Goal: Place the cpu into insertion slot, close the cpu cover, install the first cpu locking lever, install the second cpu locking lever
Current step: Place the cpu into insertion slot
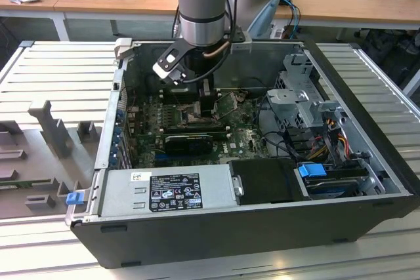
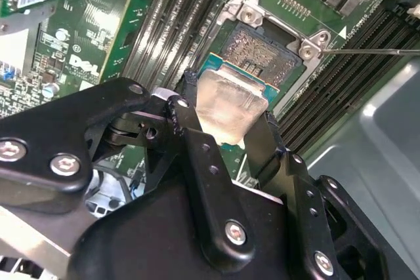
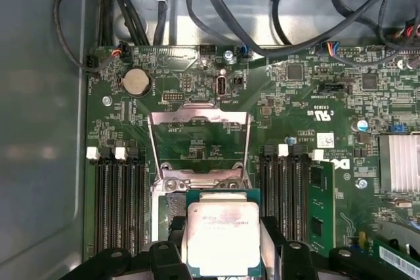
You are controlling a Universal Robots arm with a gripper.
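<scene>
My gripper (image 2: 226, 113) is shut on the cpu (image 2: 230, 106), a flat square chip with a pale silvery face, pinched by two opposite edges between black fingers (image 2: 269, 139). The chip hangs over the near part of the insertion slot (image 2: 262, 47), whose dark pin field shows beyond it. In the first wrist view the cpu (image 3: 223, 237) sits between the fingertips, and the cpu cover (image 3: 155, 145), a silvery square frame, stands swung open past the socket. A thin metal lever rod (image 2: 374, 50) sticks out beside the socket. In the exterior view the gripper (image 1: 207, 106) is deep inside the computer case.
Memory slots (image 3: 118, 195) flank the socket on both sides. A black graphics card (image 1: 190, 142) lies near the socket, with the power supply (image 1: 164, 191) at the front. The drive cage (image 1: 302, 96) and cables fill the exterior view's right. Case walls (image 1: 111, 129) enclose the board.
</scene>
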